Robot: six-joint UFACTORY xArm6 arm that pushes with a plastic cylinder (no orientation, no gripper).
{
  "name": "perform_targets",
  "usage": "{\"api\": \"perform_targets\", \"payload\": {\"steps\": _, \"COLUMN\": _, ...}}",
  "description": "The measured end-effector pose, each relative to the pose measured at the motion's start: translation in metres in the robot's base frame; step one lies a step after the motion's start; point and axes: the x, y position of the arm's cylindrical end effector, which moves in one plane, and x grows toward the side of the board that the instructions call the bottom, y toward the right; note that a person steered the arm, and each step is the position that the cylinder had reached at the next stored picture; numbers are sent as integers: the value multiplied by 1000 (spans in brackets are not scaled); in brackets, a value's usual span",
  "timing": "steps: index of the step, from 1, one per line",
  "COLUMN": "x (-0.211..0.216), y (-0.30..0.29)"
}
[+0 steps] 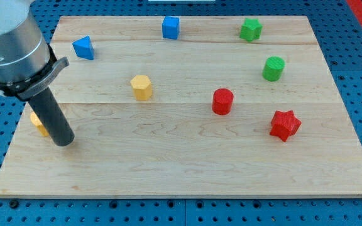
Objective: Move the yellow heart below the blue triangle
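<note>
My tip (63,142) stands near the desk's (187,169) left edge, touching the yellow heart's (38,123) right side; the blue triangle (83,48) lies toward the top-left corner. There is no claw.

1. The table (187,176) carries eight blocks.
2. The blue triangle (83,48) lies at the view's upper left.
3. The blue cube (170,27) lies near the top edge, to the right of the triangle.
4. The green star (251,29) lies further right along the top edge.
5. The green cylinder (273,68) lies below and slightly right of that star.
6. The yellow hexagon (141,87) lies near the centre, left of the red cylinder (222,101).
7. The red star (285,125) lies below and to the right of the red cylinder.
8. The yellow heart (38,123) lies near the left edge, well below the triangle, partly hidden behind the rod.
9. My tip (63,141) rests just right of and below the heart.
</note>
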Motion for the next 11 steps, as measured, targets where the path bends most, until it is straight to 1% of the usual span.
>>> {"api": "perform_targets", "payload": {"steps": 1, "x": 26, "y": -40}}
{"api": "perform_targets", "payload": {"steps": 2, "x": 11, "y": -95}}
{"api": "perform_targets", "payload": {"steps": 3, "x": -6, "y": -60}}
{"api": "perform_targets", "payload": {"steps": 4, "x": -34, "y": -32}}
{"api": "perform_targets", "payload": {"steps": 5, "x": -70, "y": -49}}
{"api": "perform_targets", "payload": {"steps": 6, "x": -99, "y": -24}}
{"api": "perform_targets", "payload": {"steps": 7, "x": -115, "y": 51}}
{"api": "perform_targets", "payload": {"steps": 8, "x": -144, "y": 71}}
{"api": "perform_targets", "payload": {"steps": 9, "x": -143, "y": 47}}
{"api": "perform_targets", "payload": {"steps": 10, "x": -132, "y": 54}}
{"api": "perform_targets", "payload": {"steps": 11, "x": -112, "y": 29}}
